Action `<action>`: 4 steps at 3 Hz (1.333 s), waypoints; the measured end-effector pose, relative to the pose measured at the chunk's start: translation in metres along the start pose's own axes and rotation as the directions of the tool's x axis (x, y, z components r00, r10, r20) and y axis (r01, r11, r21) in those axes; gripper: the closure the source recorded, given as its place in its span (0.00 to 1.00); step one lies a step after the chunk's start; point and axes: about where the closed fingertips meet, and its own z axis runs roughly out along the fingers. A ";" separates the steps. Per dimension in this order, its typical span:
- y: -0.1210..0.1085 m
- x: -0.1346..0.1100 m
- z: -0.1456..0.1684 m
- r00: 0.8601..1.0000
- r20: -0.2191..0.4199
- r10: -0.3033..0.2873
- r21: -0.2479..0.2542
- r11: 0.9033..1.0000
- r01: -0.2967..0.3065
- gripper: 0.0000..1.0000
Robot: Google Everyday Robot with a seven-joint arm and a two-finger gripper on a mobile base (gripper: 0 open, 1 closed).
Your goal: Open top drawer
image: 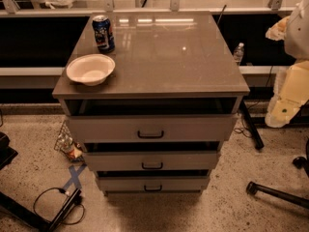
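The grey cabinet point(154, 52) stands in the middle of the view. The top drawer point(193, 128) has the tallest and widest front of the three, with a small dark handle point(150, 135) at its centre. A dark gap shows between its front and the cabinet top. My arm's cream and white parts point(289, 81) rise along the right edge. My gripper point(279, 29) is at the upper right, off to the right of the cabinet and well away from the handle, touching nothing.
A white bowl point(91, 69) and a blue can point(103, 33) stand on the cabinet top at the left. Two shallower drawers point(152, 161) point(152, 183) lie below. There is litter point(67, 146) and a cable point(53, 204) on the floor at left, a chair base point(275, 192) at right, and a bottle point(238, 52) behind.
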 end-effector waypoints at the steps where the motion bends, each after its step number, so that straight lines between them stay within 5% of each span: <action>1: 0.000 0.000 0.000 1.000 0.000 0.000 0.000 1.000 0.000 0.00; 2: 0.003 0.000 0.012 1.000 0.026 -0.005 0.031 1.000 0.004 0.00; 4: 0.026 0.016 0.087 0.988 0.154 -0.030 0.091 0.996 0.016 0.00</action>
